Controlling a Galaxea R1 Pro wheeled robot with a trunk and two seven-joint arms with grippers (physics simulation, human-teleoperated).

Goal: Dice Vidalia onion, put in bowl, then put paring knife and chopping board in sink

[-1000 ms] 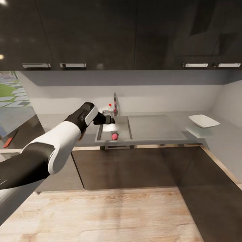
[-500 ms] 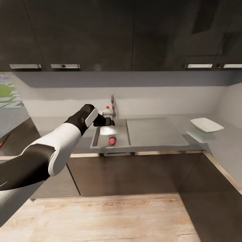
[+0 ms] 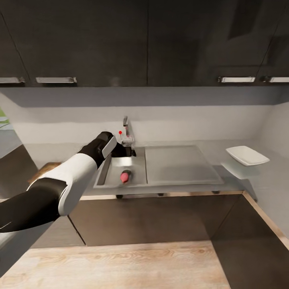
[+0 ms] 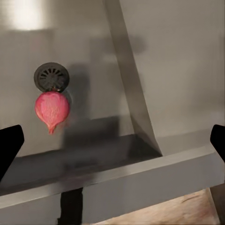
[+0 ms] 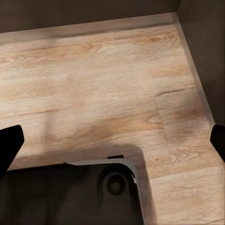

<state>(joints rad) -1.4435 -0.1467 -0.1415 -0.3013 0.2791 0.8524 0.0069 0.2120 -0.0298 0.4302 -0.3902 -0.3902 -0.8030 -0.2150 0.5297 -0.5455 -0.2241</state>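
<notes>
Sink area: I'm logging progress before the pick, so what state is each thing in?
Onion: lying in the sink beside the drain, not gripped.
Left gripper: open, above the sink.
Right gripper: open, over the wood floor.
Bowl: on the countertop, empty.

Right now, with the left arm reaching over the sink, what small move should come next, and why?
Probably lower the left gripper into the sink toward the onion. The fingers are spread wide with nothing between them, and the pink onion lies on the basin floor beside the drain, untouched. The gripper hangs above the sink's edge, so it likely must descend before closing.
</notes>
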